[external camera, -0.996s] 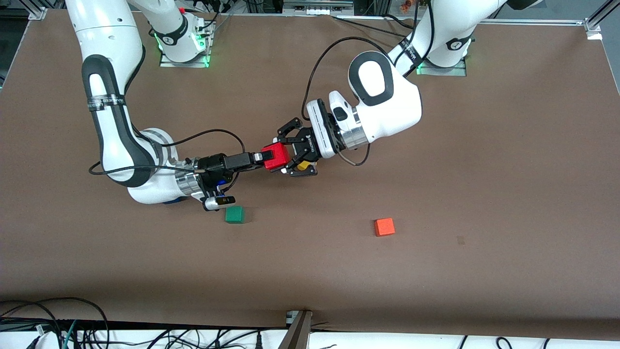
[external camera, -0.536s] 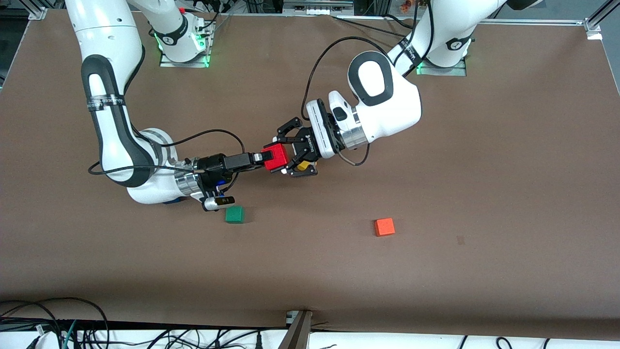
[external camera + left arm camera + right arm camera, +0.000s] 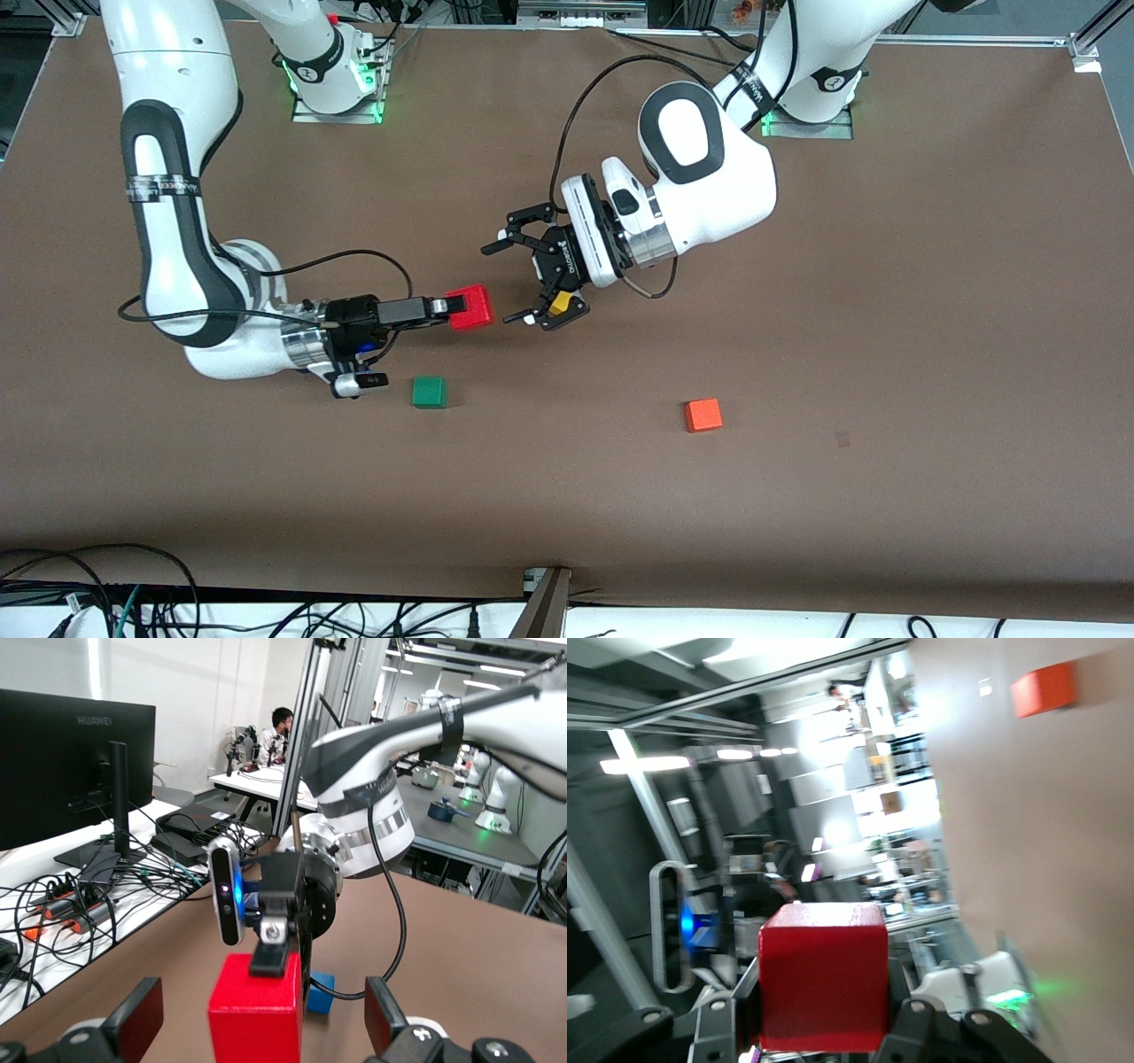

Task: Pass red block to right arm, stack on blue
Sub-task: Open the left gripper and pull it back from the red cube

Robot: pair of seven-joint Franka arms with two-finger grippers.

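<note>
The handover has just finished: the left gripper has let go, its fingers now spread wide. The right gripper alone pinches the red block above mid-worktop. Stacking remains; the blue block lies on the worktop under the right arm's wrist.

readable text: "huawei" on the back of the black monitor, left wrist view. small white lettering on the black bands of both arms and on the left gripper's body, too small to read.
</note>
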